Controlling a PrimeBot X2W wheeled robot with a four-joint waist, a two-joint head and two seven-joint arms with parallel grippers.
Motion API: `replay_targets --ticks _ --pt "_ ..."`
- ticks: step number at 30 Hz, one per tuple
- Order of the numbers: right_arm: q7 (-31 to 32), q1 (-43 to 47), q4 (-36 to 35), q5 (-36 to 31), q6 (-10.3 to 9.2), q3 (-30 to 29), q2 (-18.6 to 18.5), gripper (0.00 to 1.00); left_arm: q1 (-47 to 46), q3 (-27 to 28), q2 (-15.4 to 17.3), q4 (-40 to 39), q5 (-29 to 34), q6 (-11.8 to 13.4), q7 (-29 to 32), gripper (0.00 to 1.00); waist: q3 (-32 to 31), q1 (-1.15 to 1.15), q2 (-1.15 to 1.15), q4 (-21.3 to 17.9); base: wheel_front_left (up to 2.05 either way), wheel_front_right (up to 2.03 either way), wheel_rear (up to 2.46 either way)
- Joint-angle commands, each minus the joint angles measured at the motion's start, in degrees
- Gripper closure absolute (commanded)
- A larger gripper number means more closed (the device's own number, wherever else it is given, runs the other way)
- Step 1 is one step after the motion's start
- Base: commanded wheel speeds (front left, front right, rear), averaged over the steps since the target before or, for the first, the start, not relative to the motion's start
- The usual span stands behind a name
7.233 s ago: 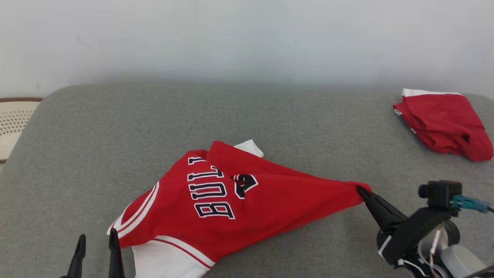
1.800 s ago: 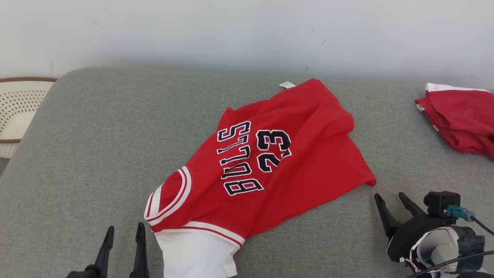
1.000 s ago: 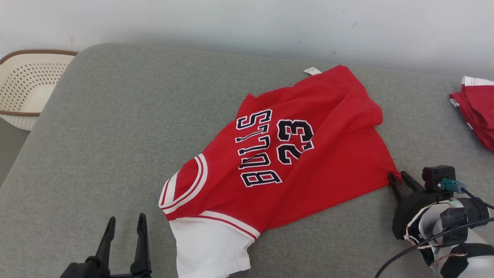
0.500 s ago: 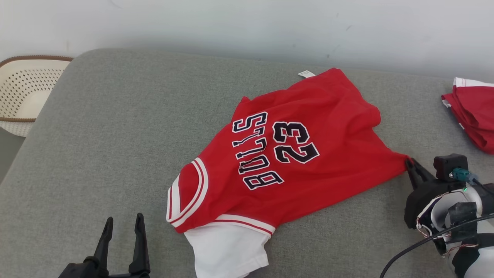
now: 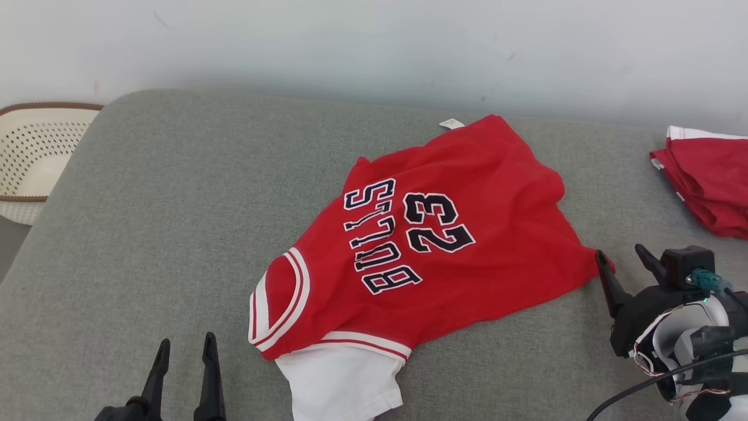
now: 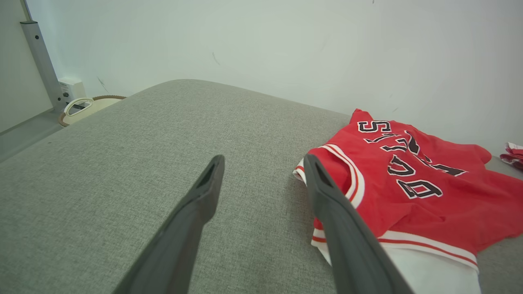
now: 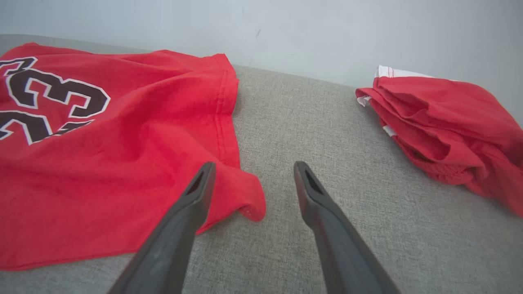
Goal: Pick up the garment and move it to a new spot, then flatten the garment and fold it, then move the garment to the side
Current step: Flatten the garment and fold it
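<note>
Left gripper (image 5: 186, 339) and right gripper (image 5: 619, 250): fingers wide apart, empty. Right fingers straddle the jersey (image 5: 467, 263) corner at center-right and could snag it and rumple the jersey.

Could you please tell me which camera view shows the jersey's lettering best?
The head view: the jersey lies whole there, with BULLS and 23 both readable from above. The left wrist view shows the lettering at a shallow angle, squeezed together; the right wrist view has the 23, cut off at its left edge.

Wide-apart jaws around a corner of the red jersey (image 7: 102, 163)
</note>
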Motion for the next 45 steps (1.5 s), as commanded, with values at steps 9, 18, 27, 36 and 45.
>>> replay_targets --ticks 9,18,27,36,45 --pt "-0.9 7.5 -7.9 -1.5 -0.07 -8.5 1.6 0.00 1.9 0.4 0.0 0.0 0.9 -0.5 -0.1 0.00 -2.8 0.00 0.00 -1.1 0.00 0.00 0.00" --pt "-1.0 29.2 -37.0 -8.7 -0.07 -28.1 12.5 0.00 4.4 0.9 0.0 -0.2 2.1 -1.2 -0.1 0.00 -6.3 0.00 0.00 -4.0 0.00 0.00 0.00" --pt "-1.0 32.3 -40.9 -11.0 -0.07 -29.1 15.5 0.00 3.6 1.4 0.0 -0.7 4.7 -1.8 -0.1 0.00 -6.7 0.00 0.00 -5.6 0.00 0.00 0.00" --pt "-1.0 32.3 -40.8 -11.1 -0.07 -26.6 15.4 0.00 3.3 1.3 0.0 -1.0 6.4 -1.6 -0.1 0.00 -6.7 0.00 0.00 -7.4 0.00 0.00 0.00" --pt "-1.0 31.6 -40.3 -10.4 -0.07 -24.9 15.1 0.00 2.7 1.4 0.0 -1.1 6.4 -1.9 -0.1 0.00 -6.1 0.00 0.00 -9.5 0.00 0.00 0.00"
